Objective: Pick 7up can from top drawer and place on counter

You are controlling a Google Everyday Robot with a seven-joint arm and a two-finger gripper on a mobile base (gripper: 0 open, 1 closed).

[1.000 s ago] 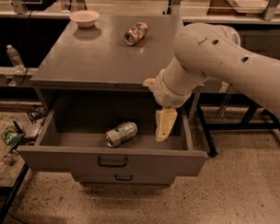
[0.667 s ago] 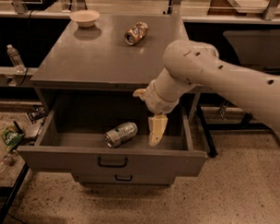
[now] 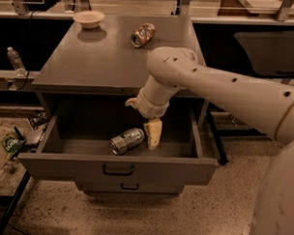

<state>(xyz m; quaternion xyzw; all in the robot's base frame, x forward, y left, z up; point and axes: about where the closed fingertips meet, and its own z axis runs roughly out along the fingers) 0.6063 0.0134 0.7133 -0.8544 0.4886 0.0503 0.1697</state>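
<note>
The 7up can point(image 3: 127, 140), silvery with green markings, lies on its side inside the open top drawer point(image 3: 63, 166), near the middle. My gripper point(image 3: 153, 135) hangs down into the drawer just to the right of the can, with its pale fingers pointing down, close beside the can's right end. The grey counter point(image 3: 96, 59) is the cabinet top above the drawer.
A brown-orange can point(image 3: 142, 34) lies on its side at the back of the counter. A white bowl point(image 3: 89, 18) stands at the back left corner. A plastic bottle point(image 3: 16, 60) stands on a ledge at left. Litter point(image 3: 13, 144) lies on the floor left of the cabinet.
My arm and gripper have moved left inside the drawer, from its right side to right beside the can. The can has not moved.
</note>
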